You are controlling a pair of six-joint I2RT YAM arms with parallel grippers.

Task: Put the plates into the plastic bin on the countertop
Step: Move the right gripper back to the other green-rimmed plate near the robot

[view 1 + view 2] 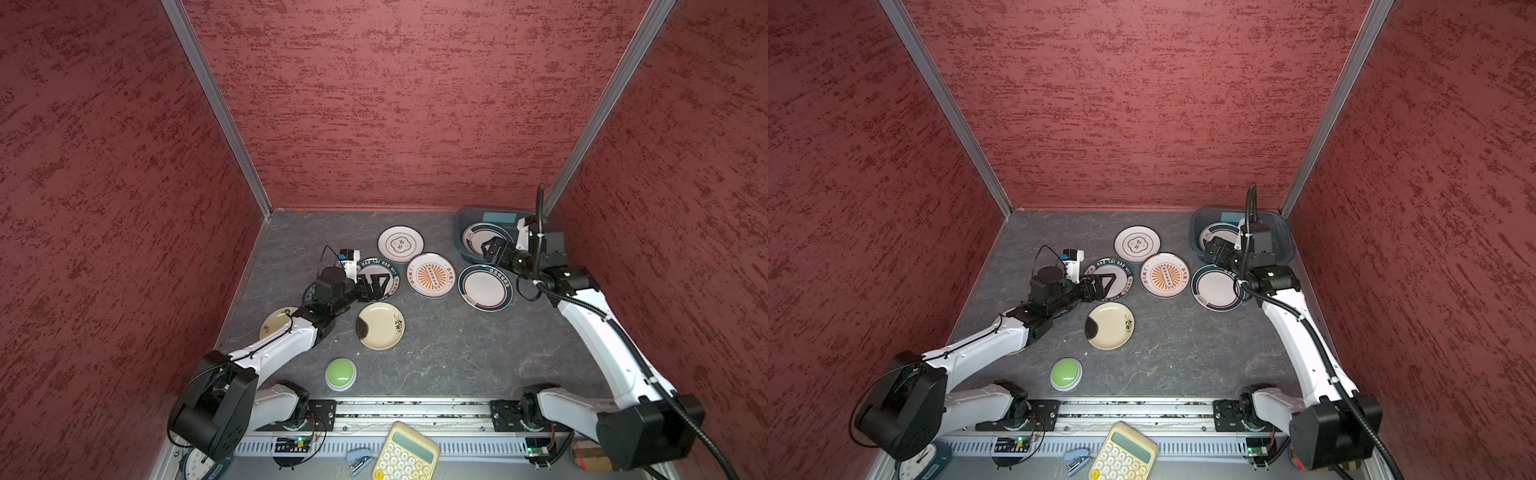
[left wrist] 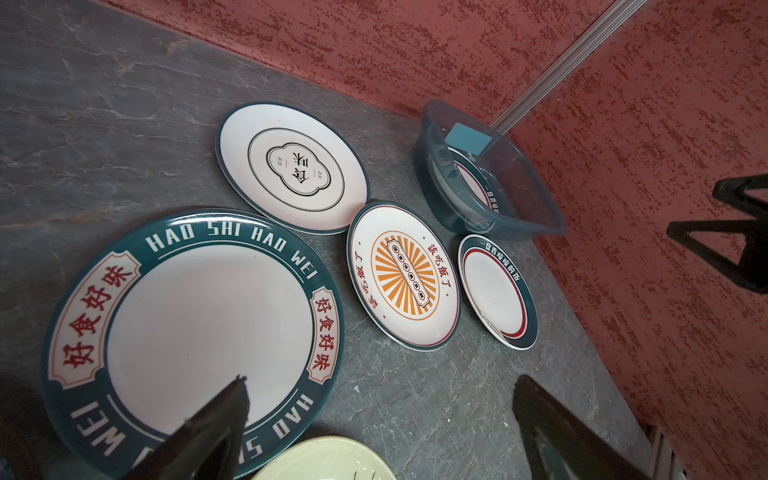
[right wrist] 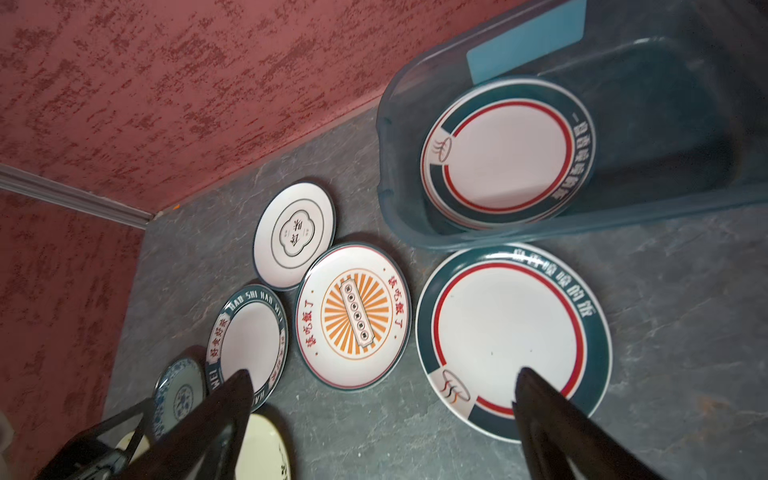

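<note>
Right arm is on the drop-off step, I reckon. The plastic bin (image 3: 673, 137) sits in the counter's (image 1: 457, 353) 1 o'clock corner (12 = back wall, seen from a top view). At least one green-rimmed plate (image 3: 507, 153) lies inside it, toward the bin's 9 o'clock end. The right tool (image 3: 384, 374) hangs about over the bin's 6 o'clock wall, fingers spread wide with nothing between them. So I'd call that plate delivered.

Its twin plate (image 3: 507, 336) lies just beside the bin at 6 o'clock, the obvious next grab. To do this bit well, lift straight up first so a finger doesn't clip the bin wall. Then drop one finger outside the twin's rim on the arm's side.

The left tool (image 1: 378, 286) is also spread and empty, hovering over the HAO SHI plate (image 2: 208, 324), a bit toward 10 o'clock from the counter's middle. The sunburst plate (image 1: 431, 275) is close at its 3 o'clock, with a cream plate (image 1: 380, 326) at 6, so go for the rim on the free side.

These plates are flat and slick on stone. I'd pinch the rim edge, tilt slightly and carry low. Leave the green button (image 1: 340, 372) at 7 o'clock alone.
</note>
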